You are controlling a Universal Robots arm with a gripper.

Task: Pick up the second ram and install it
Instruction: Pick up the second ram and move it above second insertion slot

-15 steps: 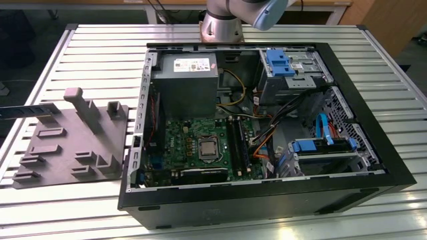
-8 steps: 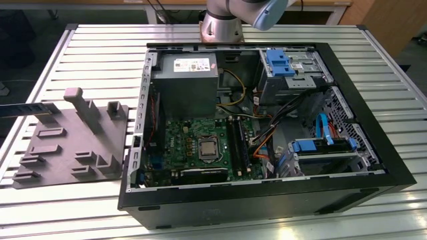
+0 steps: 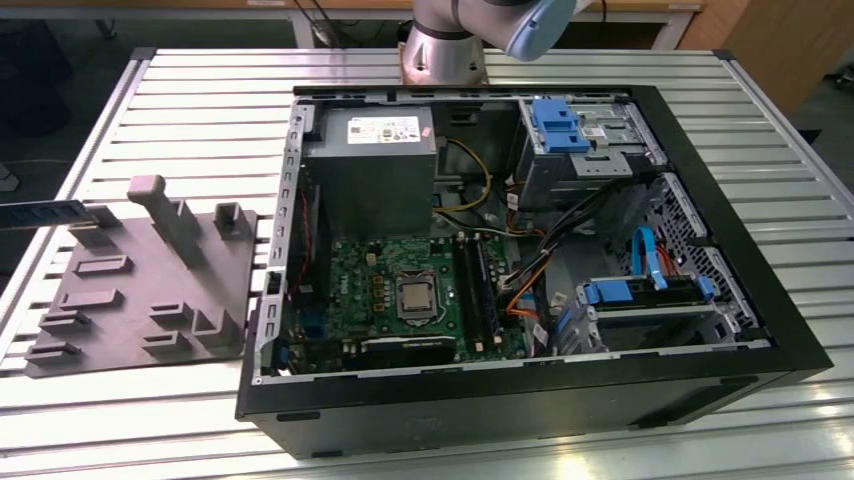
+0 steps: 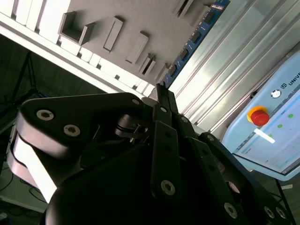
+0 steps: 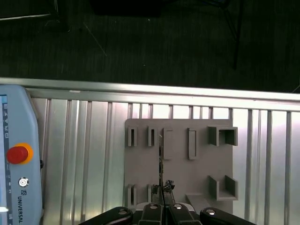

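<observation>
The second ram (image 4: pixel 193 38) is a thin dark blue-green stick, and my gripper (image 4: pixel 161 90) is shut on one end of it. In the first wrist view the ram (image 5: pixel 161 159) appears edge-on as a thin dark line running out from the gripper (image 5: pixel 162 200) over the grey fixture plate (image 5: pixel 197 178). In the exterior view the ram (image 3: pixel 43 213) lies level at the far left, by the plate's (image 3: pixel 134 300) outer corner. I cannot tell whether it touches a holder there. The black memory slots (image 3: pixel 475 285) sit beside the processor (image 3: pixel 416 297) on the green motherboard.
The open computer case (image 3: pixel 534 400) fills the middle of the slatted table, with a grey power-supply box (image 3: pixel 370 150), orange cables and blue drive brackets (image 3: pixel 558 125). A tall post (image 3: pixel 158 205) stands on the fixture plate. A pendant with a red button (image 5: pixel 17 154) lies beside the plate.
</observation>
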